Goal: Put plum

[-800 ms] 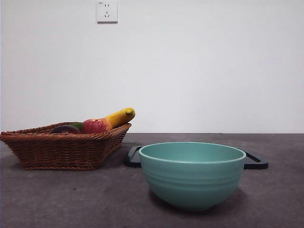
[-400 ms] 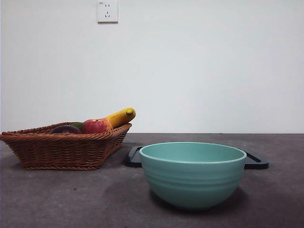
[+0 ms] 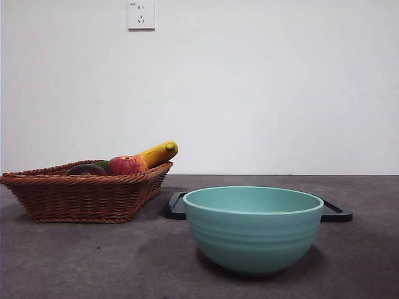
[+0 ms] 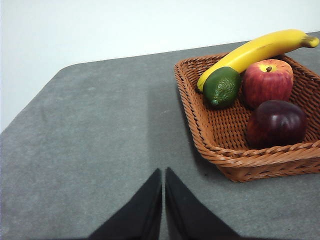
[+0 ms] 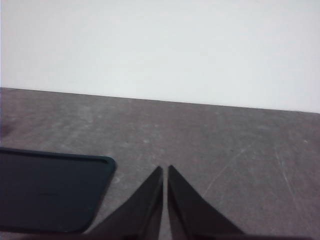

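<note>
Bowl: a green-blue bowl (image 3: 253, 228) sits closest in the front view. It stands on the gray table (image 3: 93, 261). It is round with soft rings on its side. What is inside it cannot be seen from this low.

Tray: a flat black tray (image 3: 336, 212) lies just behind the bowl. Its ends stick out on both sides of the bowl. The right wrist view shows one corner of it (image 5: 50, 190) flat on the table.

Basket: a brown woven basket (image 3: 81, 196) stands farther back, on the left in the front view. It is well apart from the bowl.

Plum: the plum (image 4: 276, 123) lies in the basket, by the basket's rim. It is dark purple and shiny. In the front view only its top (image 3: 86, 169) peeks over the rim.

Apple: a red apple (image 4: 267, 81) sits just beside the plum.

Green fruit: a bumpy green fruit (image 4: 222, 87) lies next to the apple.

Banana: a long yellow banana (image 4: 255, 52) leans over the basket's far edge.

Left gripper: the left gripper (image 4: 163, 172) is pinched tight and holds nothing. It hangs over bare table near the basket.

Right gripper: the right gripper (image 5: 165, 170) is pinched tight too, with nothing in it. It hangs over the table beside the tray.

Wall: a white wall (image 3: 262, 87) with a socket (image 3: 141, 14) stands at the back.
</note>
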